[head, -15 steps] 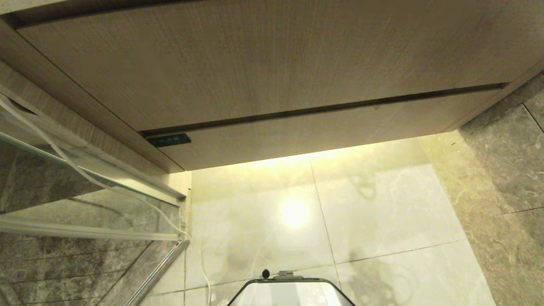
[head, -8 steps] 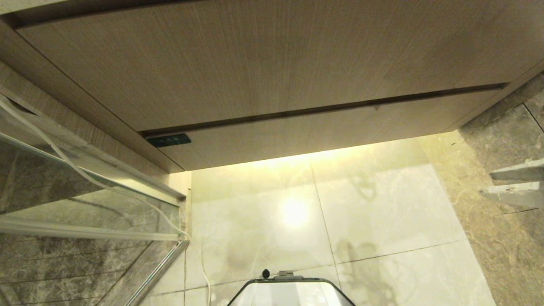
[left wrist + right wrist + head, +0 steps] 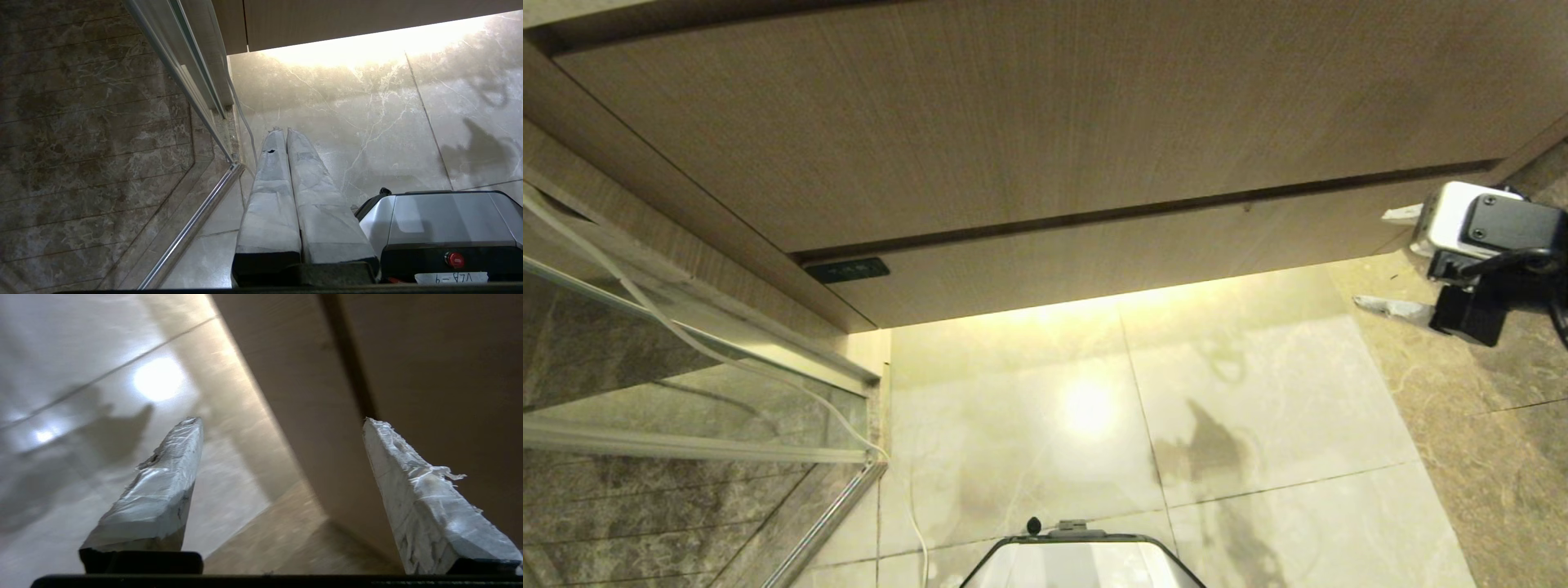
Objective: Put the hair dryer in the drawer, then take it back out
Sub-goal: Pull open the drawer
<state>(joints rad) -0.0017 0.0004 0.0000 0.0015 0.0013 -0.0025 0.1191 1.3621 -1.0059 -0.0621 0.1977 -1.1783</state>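
At six o'clock in your head view you see the robot's base (image 3: 1082, 559) on the pale floor (image 3: 1258, 392), and your left gripper (image 3: 282, 132) hangs clenched, fingers pressed together, out of that view. At three o'clock your right gripper (image 3: 1380, 260) has its jaws spread wide and empty, pointing at the right end of the drawer (image 3: 1135, 257). The drawer is closed under the taller panel (image 3: 1013, 114) at twelve o'clock; you cannot see the hair dryer.

Drawer (image 3: 1143, 245) front: matt wood-grain laminate. Floor (image 3: 1258, 392): glossy polished marble tile, light reflected. Right gripper (image 3: 282, 424) fingers (image 3: 163, 486) wrapped in wrinkled grey tape. Shower rail (image 3: 192, 224): shiny metal.
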